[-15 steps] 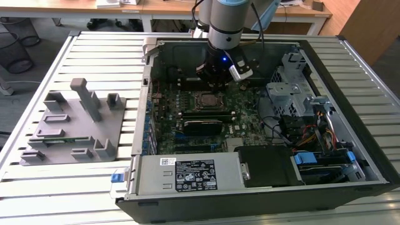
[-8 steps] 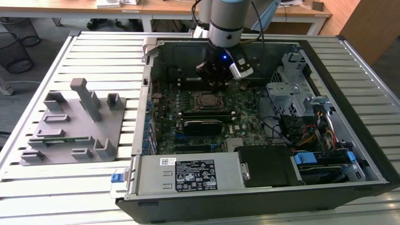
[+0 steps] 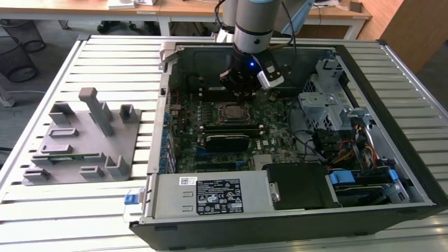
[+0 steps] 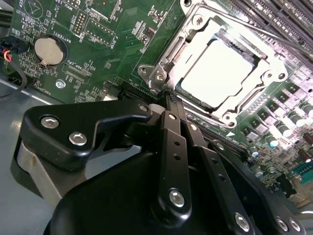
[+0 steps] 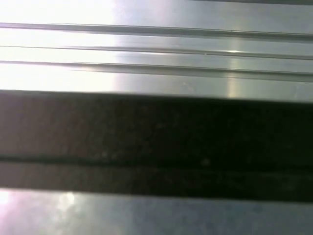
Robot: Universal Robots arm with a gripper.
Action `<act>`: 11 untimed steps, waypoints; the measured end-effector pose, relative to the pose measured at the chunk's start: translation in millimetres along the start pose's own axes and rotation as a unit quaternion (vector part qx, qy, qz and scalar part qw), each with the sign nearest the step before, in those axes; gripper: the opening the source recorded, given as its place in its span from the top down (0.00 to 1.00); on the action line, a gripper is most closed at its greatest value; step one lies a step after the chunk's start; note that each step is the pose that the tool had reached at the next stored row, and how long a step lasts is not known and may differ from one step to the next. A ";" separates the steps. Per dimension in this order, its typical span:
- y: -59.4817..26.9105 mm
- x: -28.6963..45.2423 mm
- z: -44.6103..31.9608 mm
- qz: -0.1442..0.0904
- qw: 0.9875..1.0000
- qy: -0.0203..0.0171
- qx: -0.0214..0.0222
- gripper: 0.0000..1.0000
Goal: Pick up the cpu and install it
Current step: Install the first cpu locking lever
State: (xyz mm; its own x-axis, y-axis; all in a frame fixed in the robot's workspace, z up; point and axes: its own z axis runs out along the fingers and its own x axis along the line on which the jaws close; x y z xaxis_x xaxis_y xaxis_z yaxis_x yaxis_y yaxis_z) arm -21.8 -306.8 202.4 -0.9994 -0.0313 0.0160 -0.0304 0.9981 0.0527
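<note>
The flat square silver-topped cpu lies seated in the metal-framed motherboard socket on the green circuit board, inside the open black computer case. The black gripper hovers just beside the socket's edge, its 2 fingers pressed together, holding nothing.

This looks like a lab or workshop. An open computer case lies on a slatted metal table. Wooden desks stand at twelve o'clock, a wire bin at ten.
</note>
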 end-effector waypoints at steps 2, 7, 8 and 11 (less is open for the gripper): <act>-1.2 0.0 -0.1 0.000 1.000 0.000 0.000 0.89; -2.6 0.1 -0.1 0.000 1.000 0.000 0.000 0.89; -2.8 0.1 -0.1 0.000 1.000 0.000 0.000 0.89; -3.5 0.1 -0.2 0.000 1.000 0.000 0.000 0.89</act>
State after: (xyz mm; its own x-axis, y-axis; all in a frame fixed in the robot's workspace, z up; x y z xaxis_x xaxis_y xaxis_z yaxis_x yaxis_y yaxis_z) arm -21.8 -310.3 202.4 -0.9994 -0.0313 0.0160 -0.0304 0.9981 0.0528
